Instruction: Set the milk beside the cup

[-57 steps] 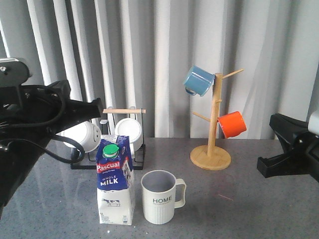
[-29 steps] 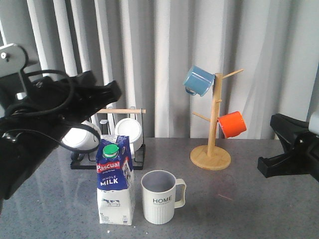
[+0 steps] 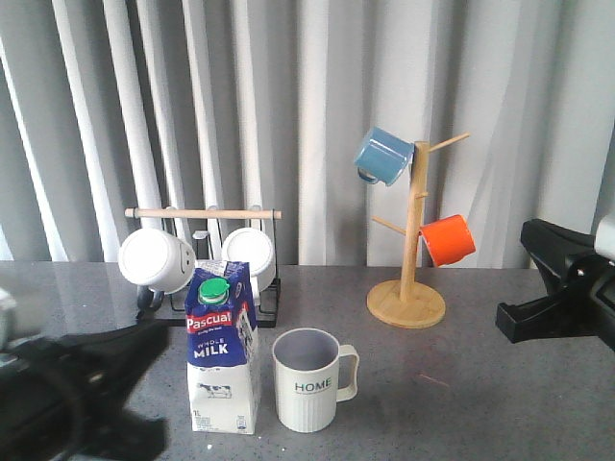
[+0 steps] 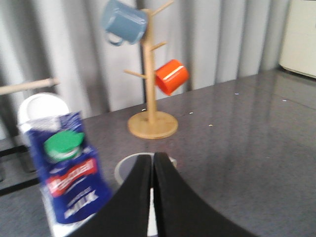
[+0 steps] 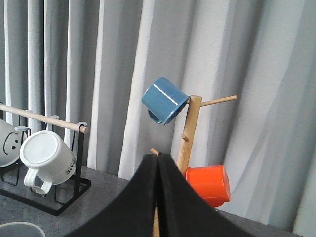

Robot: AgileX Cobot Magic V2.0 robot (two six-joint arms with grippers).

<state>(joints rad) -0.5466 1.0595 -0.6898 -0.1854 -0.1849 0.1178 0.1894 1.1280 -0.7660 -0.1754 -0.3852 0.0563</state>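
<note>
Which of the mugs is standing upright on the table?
Only the ribbed HOME cup, beside the milk. The blue mug, orange mug and white mugs hang on stands.

The blue-and-white gable-top milk carton (image 3: 222, 351) with green cap is stood upright just beside the off-white ribbed "HOME" mug (image 3: 307, 379).

The milk (image 3: 223, 348) is coloured dark blue above and white below, with a red label and a green cap. The cup (image 3: 309, 378) is off-white, ribbed, grey inside, lettered dark. A blue mug (image 3: 382, 156) and an orange mug (image 3: 449, 239) are seen on a pale wooden tree (image 3: 407, 288). The worktop (image 3: 461, 384) is speckled grey.
</note>
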